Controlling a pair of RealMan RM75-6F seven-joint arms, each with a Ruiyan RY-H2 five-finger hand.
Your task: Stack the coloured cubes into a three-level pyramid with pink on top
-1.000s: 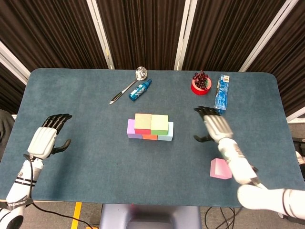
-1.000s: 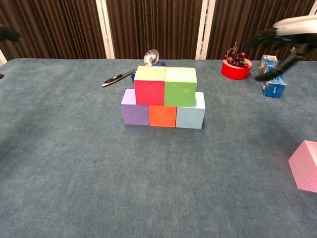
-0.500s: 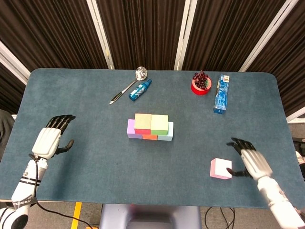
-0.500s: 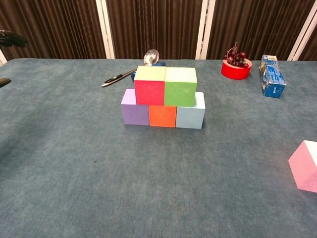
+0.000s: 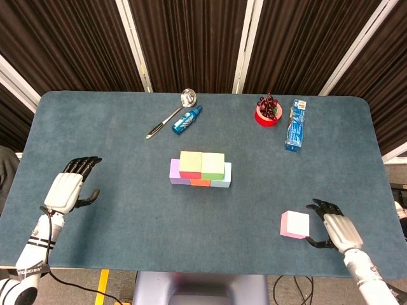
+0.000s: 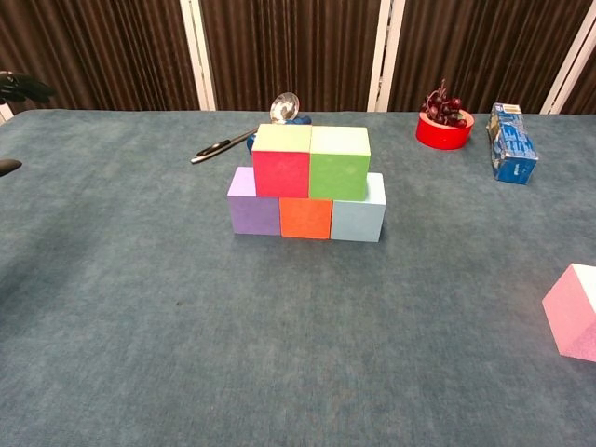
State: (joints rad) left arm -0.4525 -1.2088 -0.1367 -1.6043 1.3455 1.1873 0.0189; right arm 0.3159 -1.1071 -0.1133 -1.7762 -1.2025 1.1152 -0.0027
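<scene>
A two-level stack stands mid-table: purple cube (image 6: 253,203), orange cube (image 6: 305,218) and light blue cube (image 6: 358,216) below, red cube (image 6: 281,170) and green cube (image 6: 339,166) on top. The stack (image 5: 200,169) also shows in the head view. The pink cube (image 5: 294,224) lies alone near the front right; the chest view cuts off the pink cube (image 6: 574,312) at its right edge. My right hand (image 5: 336,229) sits just right of it, fingers spread, a fingertip close to the cube's side. My left hand (image 5: 66,190) hovers open at the far left, well away from the cubes.
At the back lie a metal ladle (image 5: 170,114), a blue bottle (image 5: 187,119), a red bowl of dark cherries (image 5: 268,112) and a blue packet (image 5: 295,124). The table's front edge (image 5: 191,272) runs just below both hands.
My right hand swung from above the middle-right of the table down to the front right, ending beside the pink cube. My left hand drifted slightly toward me.
</scene>
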